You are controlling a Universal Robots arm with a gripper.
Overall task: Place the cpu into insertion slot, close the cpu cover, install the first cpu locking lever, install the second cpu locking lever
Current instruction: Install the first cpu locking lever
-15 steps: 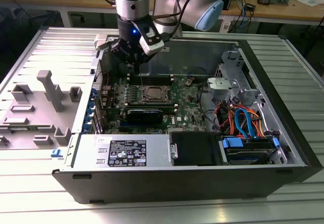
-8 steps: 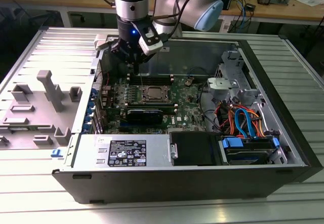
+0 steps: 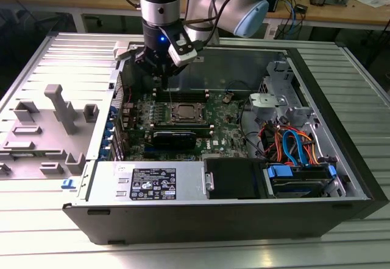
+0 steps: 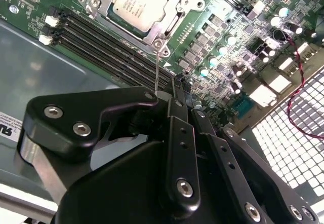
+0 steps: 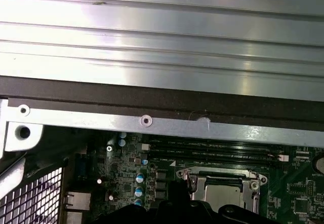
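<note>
The cpu [image 4: 137, 3] lies flat in the insertion slot [image 3: 184, 112] on the green board, dull silver top up; the first wrist view has it too [image 5: 223, 193]. The cpu cover [image 4: 174, 7] rests down around the chip as a silver frame. One thin wire locking lever [image 4: 158, 67] stands up from the socket's corner screw, and its free end reaches my fingertips. My gripper [image 4: 177, 91] hangs over the memory-slot side of the socket, black fingers drawn together. In the exterior view the gripper [image 3: 161, 85] is just beyond and slightly to the left of the socket.
Long black memory slots [image 4: 109, 41] run beside the socket. A black heatsink block [image 3: 175, 138] lies in front of it. The power supply [image 3: 149, 181] and coloured cables [image 3: 292, 144] fill the case's near side. The case's metal wall [image 5: 152, 122] is close by. A grey fixture [image 3: 55, 117] stands outside.
</note>
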